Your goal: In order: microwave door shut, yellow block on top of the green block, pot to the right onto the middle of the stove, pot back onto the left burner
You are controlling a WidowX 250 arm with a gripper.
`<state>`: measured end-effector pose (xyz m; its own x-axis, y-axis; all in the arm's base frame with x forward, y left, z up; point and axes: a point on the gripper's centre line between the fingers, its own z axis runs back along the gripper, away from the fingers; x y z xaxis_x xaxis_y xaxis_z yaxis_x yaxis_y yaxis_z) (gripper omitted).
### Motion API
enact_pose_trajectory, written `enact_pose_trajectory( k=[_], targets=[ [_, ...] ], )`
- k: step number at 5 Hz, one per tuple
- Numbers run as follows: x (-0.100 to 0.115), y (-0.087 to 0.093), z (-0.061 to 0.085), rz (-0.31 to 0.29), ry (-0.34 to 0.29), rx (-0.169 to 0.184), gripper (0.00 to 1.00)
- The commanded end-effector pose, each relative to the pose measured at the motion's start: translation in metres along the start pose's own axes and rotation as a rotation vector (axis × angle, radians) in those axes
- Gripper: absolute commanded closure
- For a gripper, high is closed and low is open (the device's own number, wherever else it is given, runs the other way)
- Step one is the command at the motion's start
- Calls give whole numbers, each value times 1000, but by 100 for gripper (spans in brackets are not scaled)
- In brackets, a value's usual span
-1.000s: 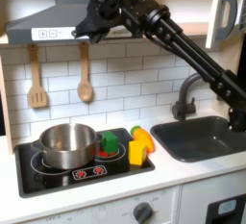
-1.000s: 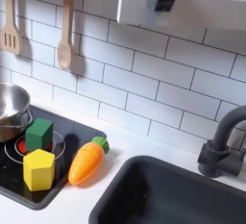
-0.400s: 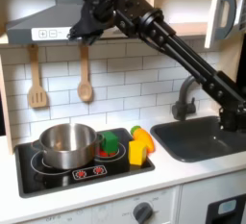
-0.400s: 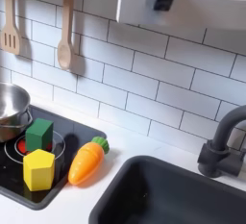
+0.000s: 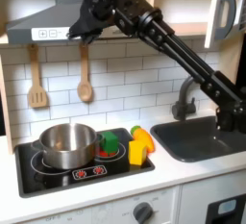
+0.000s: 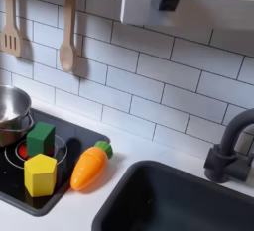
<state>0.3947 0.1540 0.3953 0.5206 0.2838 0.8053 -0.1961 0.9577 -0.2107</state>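
Observation:
The steel pot sits on the left burner of the black stove, hiding the burner. To its right in the first exterior view stand the green block and the yellow block, apart from each other. The microwave door, white-grey with a curved handle, is at that view's top right. My gripper hangs high up by the range hood, far above the pot. It is nearly closed and holds nothing.
An orange toy carrot lies beside the yellow block. The sink and its dark faucet are to the right of the stove. A wooden spatula and a spoon hang on the tiled wall.
My arm has shifted slightly left along the hood in the first exterior view. The pot, the blocks and the carrot have not moved.

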Motion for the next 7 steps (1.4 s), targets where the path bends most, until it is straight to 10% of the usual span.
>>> enact_pose_trajectory(
  k=[1, 7],
  targets=[
    [5, -6, 1, 3, -11, -12, 100],
    [-14, -7, -6, -9, 47, -9, 100]
  ],
)
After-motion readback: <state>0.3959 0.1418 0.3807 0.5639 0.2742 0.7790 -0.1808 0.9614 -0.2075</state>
